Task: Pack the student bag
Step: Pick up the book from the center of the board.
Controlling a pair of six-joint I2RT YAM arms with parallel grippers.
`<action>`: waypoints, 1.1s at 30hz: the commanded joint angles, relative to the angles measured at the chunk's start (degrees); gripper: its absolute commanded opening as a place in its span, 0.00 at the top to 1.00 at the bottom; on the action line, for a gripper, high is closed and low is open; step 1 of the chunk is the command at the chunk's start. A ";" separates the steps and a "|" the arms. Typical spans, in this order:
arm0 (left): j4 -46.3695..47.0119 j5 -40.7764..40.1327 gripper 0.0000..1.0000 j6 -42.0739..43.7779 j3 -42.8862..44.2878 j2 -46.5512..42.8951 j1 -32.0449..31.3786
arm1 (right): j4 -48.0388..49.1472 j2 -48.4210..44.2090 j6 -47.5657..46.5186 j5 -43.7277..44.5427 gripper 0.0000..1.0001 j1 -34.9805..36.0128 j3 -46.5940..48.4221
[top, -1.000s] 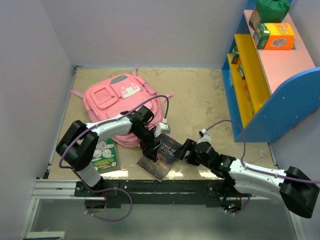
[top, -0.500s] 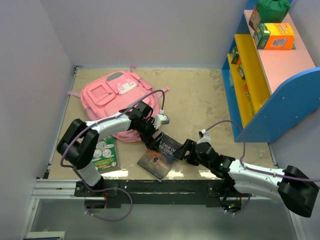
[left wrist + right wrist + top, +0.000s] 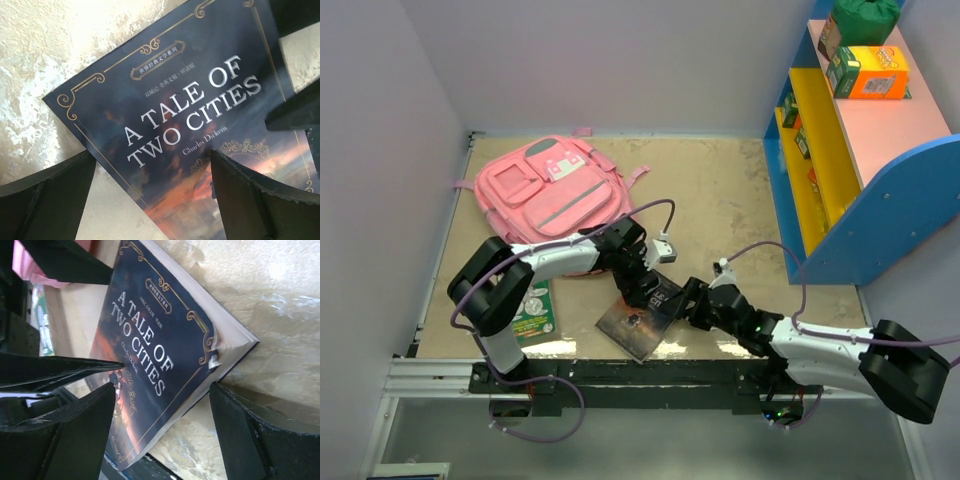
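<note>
The student bag (image 3: 545, 195), pink with grey trim, lies at the back left; a strip of it (image 3: 22, 265) shows in the right wrist view. A dark book, "A Tale of Two Cities" (image 3: 638, 318), lies near the front edge, slightly tilted. My left gripper (image 3: 650, 290) hangs open just over its cover (image 3: 190, 115), the fingers (image 3: 45, 200) straddling the book's upper left edge. My right gripper (image 3: 690, 300) is open at the book's right corner (image 3: 155, 355), one finger (image 3: 75, 435) over the cover, the other (image 3: 260, 440) beside the page edge. Nothing is gripped.
A green booklet (image 3: 532, 305) lies on the table left of the book, under the left arm. A blue and yellow shelf unit (image 3: 850, 150) with an orange box (image 3: 870, 72) on top stands along the right side. White walls close in the left and back.
My left gripper has swung right, away from the bag, and come down over the book. The bag has shifted toward the back left and settled flatter. The right gripper has barely moved.
</note>
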 commanded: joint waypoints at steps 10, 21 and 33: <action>2.78 29.38 0.09 2.52 -0.47 6.86 -1.27 | 21.07 13.69 0.65 -5.31 0.25 0.25 -1.65; 7.61 32.03 0.21 -1.60 -1.26 10.73 0.13 | 17.71 -1.06 4.06 3.73 0.30 0.16 -4.03; 7.10 29.04 0.21 -1.35 -3.55 5.90 2.42 | -2.38 -14.54 9.09 14.56 0.59 0.16 -1.92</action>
